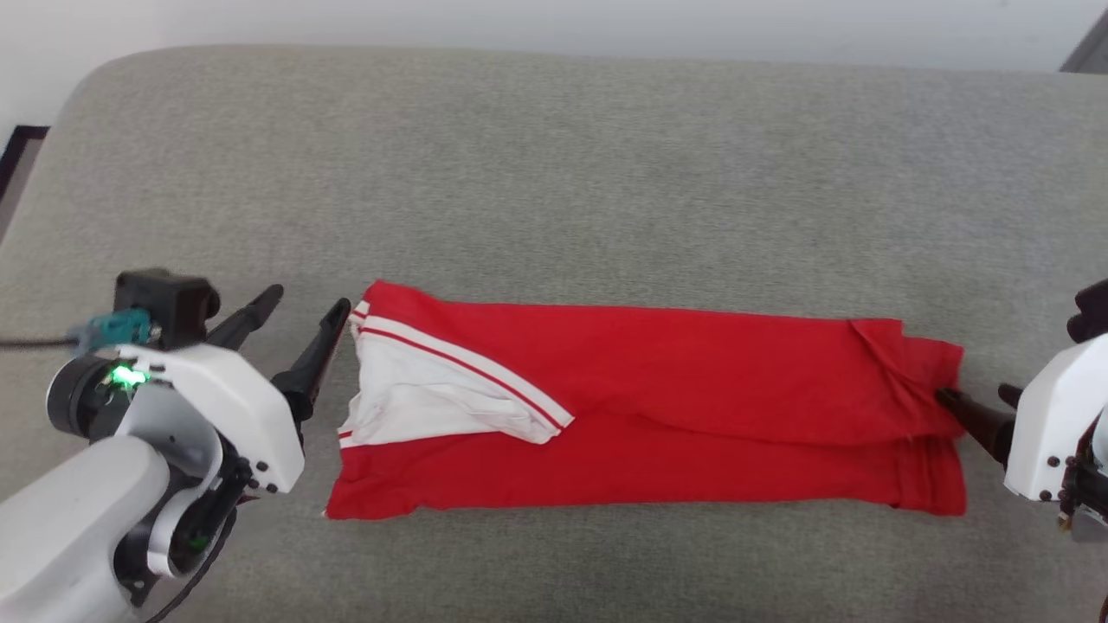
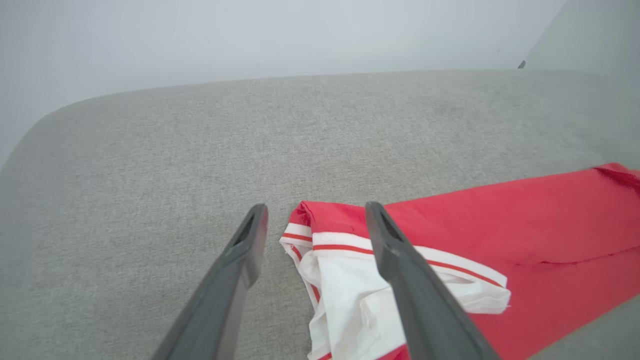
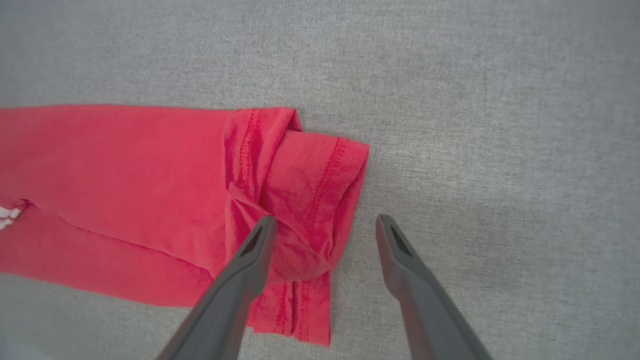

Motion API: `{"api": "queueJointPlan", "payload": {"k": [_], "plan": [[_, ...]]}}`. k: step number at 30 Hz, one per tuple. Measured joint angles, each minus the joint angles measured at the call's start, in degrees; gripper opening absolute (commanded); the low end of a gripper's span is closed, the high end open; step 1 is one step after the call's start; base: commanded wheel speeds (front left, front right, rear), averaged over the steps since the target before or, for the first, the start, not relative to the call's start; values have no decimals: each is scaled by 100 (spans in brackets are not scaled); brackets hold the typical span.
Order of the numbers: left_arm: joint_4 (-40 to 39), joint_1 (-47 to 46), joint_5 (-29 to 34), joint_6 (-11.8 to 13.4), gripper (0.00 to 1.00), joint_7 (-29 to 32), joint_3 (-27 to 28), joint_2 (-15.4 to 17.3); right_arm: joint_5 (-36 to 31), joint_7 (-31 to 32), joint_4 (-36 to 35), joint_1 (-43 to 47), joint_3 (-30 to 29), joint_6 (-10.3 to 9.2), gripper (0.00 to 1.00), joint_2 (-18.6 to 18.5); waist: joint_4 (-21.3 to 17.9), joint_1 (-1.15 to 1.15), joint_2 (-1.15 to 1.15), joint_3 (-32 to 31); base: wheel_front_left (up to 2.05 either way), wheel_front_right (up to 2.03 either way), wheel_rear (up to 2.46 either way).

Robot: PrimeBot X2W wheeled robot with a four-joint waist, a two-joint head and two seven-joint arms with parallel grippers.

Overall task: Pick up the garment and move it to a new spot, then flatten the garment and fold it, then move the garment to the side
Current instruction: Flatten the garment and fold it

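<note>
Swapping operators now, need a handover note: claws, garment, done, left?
Left claw: open, empty, by the sleeve end.
Right claw: open, empty, at the hem end.
Garment: lies on the grey cushion, folded lengthwise into a long strip.
Done: flattened, first fold.
Left: probably fold it shorter, then move it aside.

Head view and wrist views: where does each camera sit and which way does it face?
Head view: on the head, facing down at the garment on the cushion; left gripper and right gripper show.
Left wrist view: along its open fingers toward the white sleeve.
Right wrist view: along its open fingers toward the hem.
Shared: the garment.
</note>
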Motion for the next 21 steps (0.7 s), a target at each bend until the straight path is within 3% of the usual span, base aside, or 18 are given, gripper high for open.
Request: {"api": "queueJointPlan", "payload": {"k": [7, 13, 17, 19, 21], "plan": [[77, 333, 280, 129, 100, -901, 129, -66, -3, 58, 579, -10, -89, 0, 100, 85, 267, 0, 0, 15, 0, 0, 0], [181, 608, 378, 178, 100, -1184, 379, -264, -44, 93, 1056, -130, 75, 0, 100, 68, 425, 0, 0, 24, 0, 0, 0], [219, 890, 686, 180, 100, -1230, 882, -509, 85, 89, 1350, -257, 344, -2, 96, -15, 517, 0, 0, 14, 0, 0, 0], [202, 1079, 968, 125, 100, -1233, 1305, -699, 209, 91, 1424, -303, 536, -8, 0, -76, 555, 0, 0, -2, 0, 0, 0], [207, 1364, 1222, 44, 100, -1237, 1704, -909, 409, 74, 1483, -334, 654, -8, 0, -109, 587, 0, 0, -32, 0, 0, 0]]}}
